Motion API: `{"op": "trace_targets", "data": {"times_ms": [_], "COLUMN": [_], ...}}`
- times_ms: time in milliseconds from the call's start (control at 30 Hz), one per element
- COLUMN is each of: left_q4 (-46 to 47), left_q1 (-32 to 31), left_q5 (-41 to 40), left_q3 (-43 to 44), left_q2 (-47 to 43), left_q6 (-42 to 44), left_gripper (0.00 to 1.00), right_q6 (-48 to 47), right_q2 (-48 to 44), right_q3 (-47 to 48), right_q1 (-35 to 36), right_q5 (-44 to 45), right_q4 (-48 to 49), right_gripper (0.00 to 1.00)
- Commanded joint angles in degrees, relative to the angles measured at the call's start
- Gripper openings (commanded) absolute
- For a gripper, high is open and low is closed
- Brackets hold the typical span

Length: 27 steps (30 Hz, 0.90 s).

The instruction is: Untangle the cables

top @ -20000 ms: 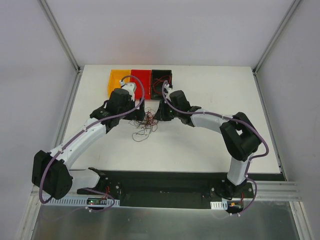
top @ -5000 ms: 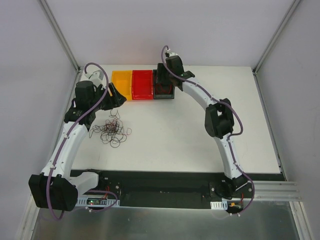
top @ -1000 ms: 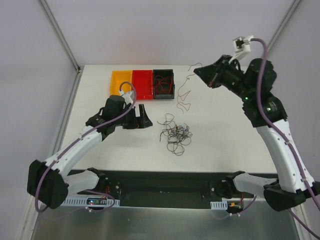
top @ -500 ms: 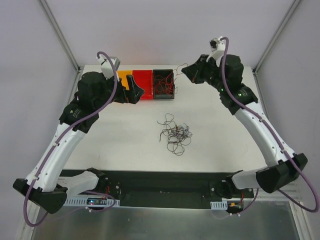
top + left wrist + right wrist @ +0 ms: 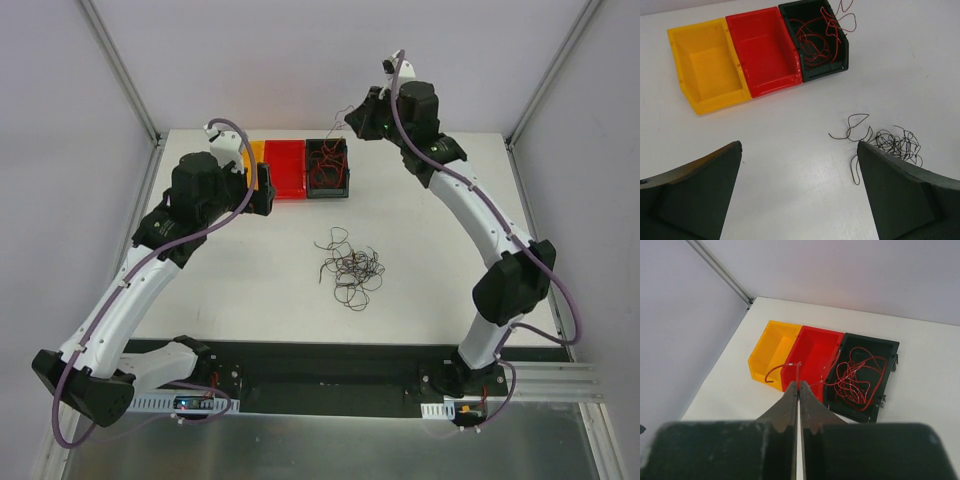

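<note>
A loose tangle of thin dark cables [image 5: 351, 268] lies on the white table; the left wrist view shows this tangle [image 5: 896, 145] by my right finger. Several red cables [image 5: 857, 377] lie curled in the black bin [image 5: 327, 183]. My right gripper [image 5: 348, 120] hangs above that bin, shut on one red cable [image 5: 781, 367] that curls out left of its tips [image 5: 799, 383]. My left gripper [image 5: 263, 190] hovers in front of the bins, its gripper [image 5: 799, 146] wide open and nothing between the fingers.
A red bin [image 5: 284, 170] and a yellow bin [image 5: 707, 67] stand beside the black bin [image 5: 816, 70] at the table's back edge; both hold nothing. Grey walls with metal rails [image 5: 120, 70] close in the table on three sides.
My right arm has swung left, carrying the red cable from the back right to above the black bin. My left arm rose from the table toward the bins and its jaws are still wide open.
</note>
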Motion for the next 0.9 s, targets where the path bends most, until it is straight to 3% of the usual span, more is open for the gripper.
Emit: {"op": "trace_targets", "data": {"times_ms": [0,233,400,667,800,867], "left_q4": [2.33,3.83,3.83,4.0,4.44,4.44], "left_q1": [0.6,0.6,0.69,1.92,1.92,1.92], "left_q5": [-1.08,-2.13,-0.37,-0.02,-0.02,0.33], "left_q3": [-1.39,-2.97,-3.24,-3.76,-4.03,-3.94], "left_q2": [-1.77,-2.39,-2.56,-0.63,-0.89,-0.72], "left_q6": [2.0,2.26,1.73,0.59,0.59,0.59], "left_gripper": [0.99,0.99,0.99,0.98,0.98,0.98], "right_q6": [-3.05,-8.32,-6.14,-2.7,-4.55,-5.16], "right_q2": [4.37,14.11,24.74,42.68,46.12,45.78], "right_q3": [6.08,6.69,8.97,26.28,29.8,30.25], "right_q1": [0.2,0.29,0.37,3.36,5.21,5.29], "right_q5": [1.67,4.84,5.46,9.22,15.64,17.05], "right_q4": [1.85,3.87,5.53,-2.19,-4.99,-5.71], "right_gripper": [0.0,0.0,0.0,0.0,0.01,0.07]}}
